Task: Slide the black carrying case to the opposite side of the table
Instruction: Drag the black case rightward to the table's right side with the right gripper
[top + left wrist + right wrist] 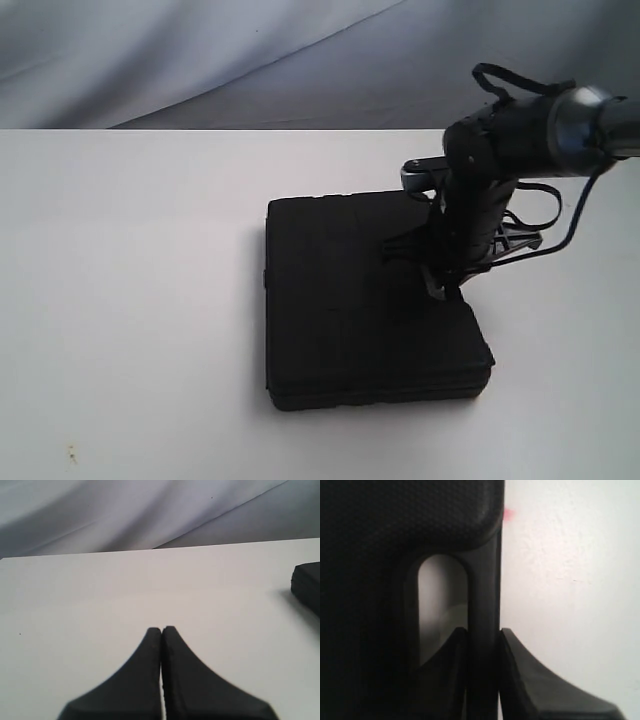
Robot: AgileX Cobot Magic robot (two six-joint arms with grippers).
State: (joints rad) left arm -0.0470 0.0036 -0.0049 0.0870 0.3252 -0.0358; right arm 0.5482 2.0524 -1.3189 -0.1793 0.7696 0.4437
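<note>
The flat black case (360,300) lies on the white table (130,280), right of the middle in the exterior view. My right gripper (484,636) is shut on the case's handle bar (484,595): one finger sits inside the handle cutout (442,595), the other outside against the case edge. In the exterior view the right arm (480,200) comes down over the case's right side. My left gripper (161,630) is shut with nothing in it, hovering over bare table; a corner of the case (307,587) shows at that view's edge.
A grey cloth backdrop (250,50) hangs behind the table's far edge. A small pink mark (508,514) lies on the table beside the case. A few specks (70,455) dot the near left tabletop.
</note>
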